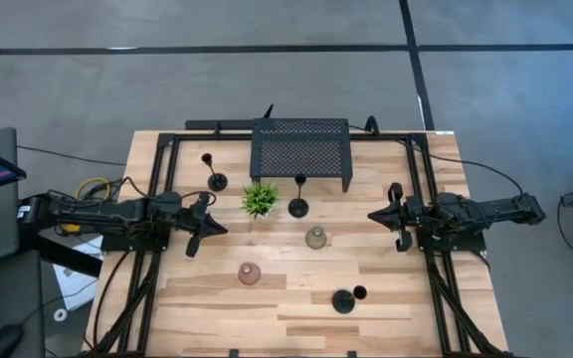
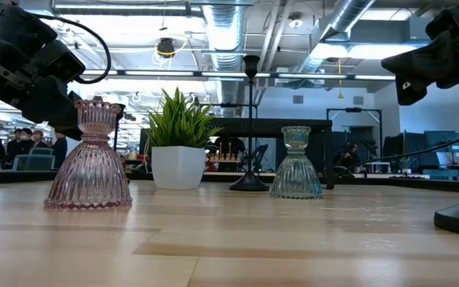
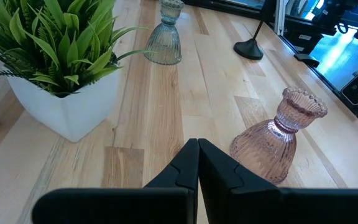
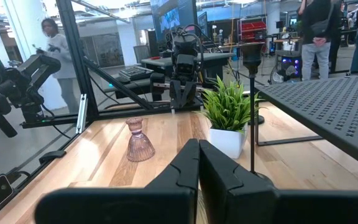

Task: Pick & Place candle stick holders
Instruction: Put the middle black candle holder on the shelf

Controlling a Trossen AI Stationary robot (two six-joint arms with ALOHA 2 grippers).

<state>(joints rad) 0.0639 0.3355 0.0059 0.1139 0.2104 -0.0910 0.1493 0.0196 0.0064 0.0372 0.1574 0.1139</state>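
Observation:
Three slim black holders stand upright on their round bases: one at the far left [image 1: 215,179], one by the plant [image 1: 297,205], one near the front [image 1: 344,300]. A greenish glass cup [image 1: 315,238] and a pinkish glass cup [image 1: 250,273] stand mid-table, and both show in the left wrist view, greenish [image 3: 165,40] and pinkish [image 3: 278,137]. My left gripper [image 1: 219,230] hovers shut and empty left of the plant, above the table. My right gripper [image 1: 374,216] hovers shut and empty at the right, pointing toward the table's middle.
A small green potted plant [image 1: 260,199] stands between the two far holders. A black mesh rack [image 1: 299,149] stands at the far edge. Black frame rails run along both sides of the table [image 1: 147,249]. People show in the room beyond [image 4: 51,43].

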